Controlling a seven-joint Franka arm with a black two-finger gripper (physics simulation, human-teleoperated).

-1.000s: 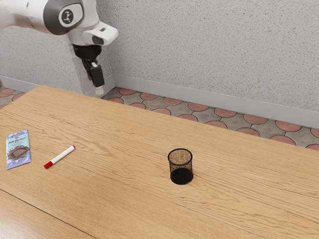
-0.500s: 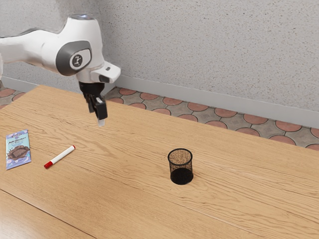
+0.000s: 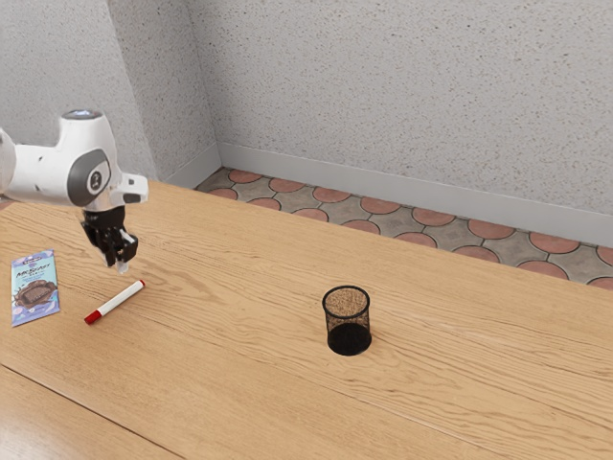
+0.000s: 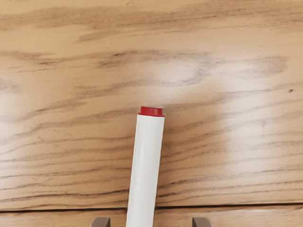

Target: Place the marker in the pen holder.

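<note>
Above the marker's plain red end, my gripper hangs over the table at the exterior view's left. The white marker with its red cap lies flat on the wood below it. In the wrist view the tips of my gripper stand apart at the lower edge, open, with the white barrel of the marker running between them and touching neither. The black mesh pen holder stands upright, well off toward the exterior view's right, and nothing is seen inside it.
A blue chocolate packet lies flat beside the marker, at the exterior view's far left. The wooden table has its far edge along the tiled floor, with a wall behind.
My arm has first come down over the table, then swung toward the exterior view's left and lower, to the marker. Marker, packet and pen holder have not moved.
</note>
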